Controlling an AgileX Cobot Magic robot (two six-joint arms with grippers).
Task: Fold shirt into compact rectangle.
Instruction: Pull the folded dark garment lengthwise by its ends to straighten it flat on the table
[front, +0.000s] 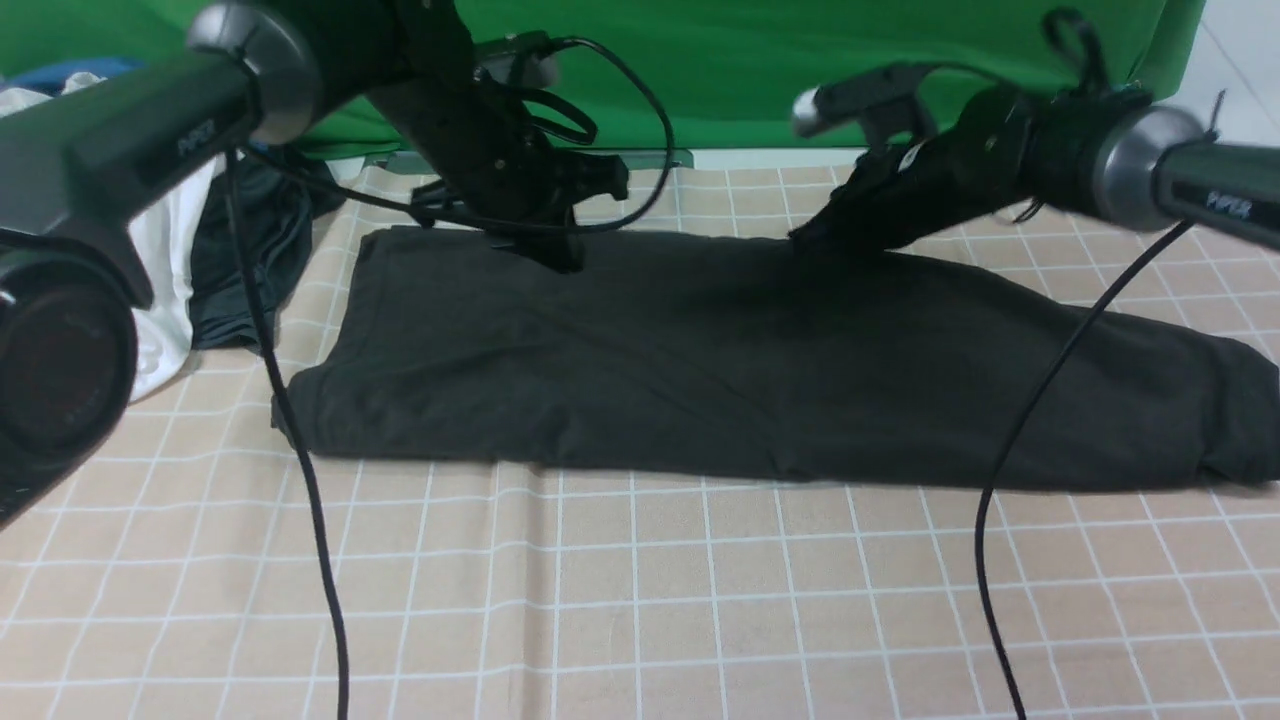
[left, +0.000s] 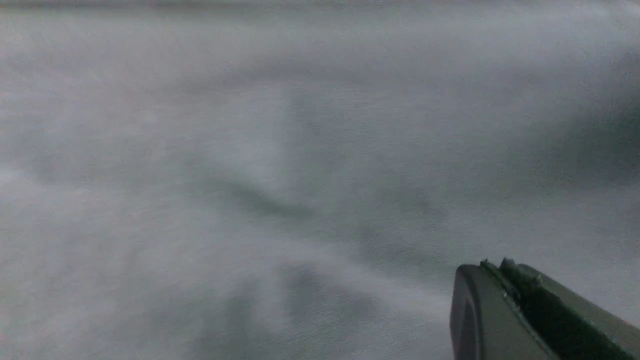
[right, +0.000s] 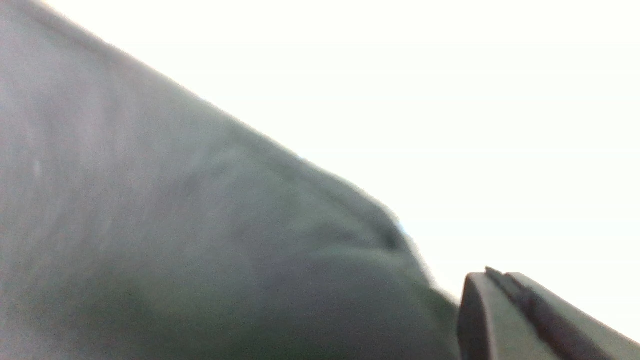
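The black T-shirt (front: 700, 370) lies flat on the checked tablecloth (front: 640, 600) as a long band, its long axis running left to right. At its far edge, the left gripper (front: 548, 252) sits left of the middle and the right gripper (front: 812, 240) right of it. Both have their jaws pressed together, apparently holding no cloth, though the wrist views are blurred. The fold would likely come toward the robot.

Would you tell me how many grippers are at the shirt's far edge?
2. The left gripper is shut near the far edge of the shirt, left of its middle; the right gripper is shut near the same edge, right of the middle.
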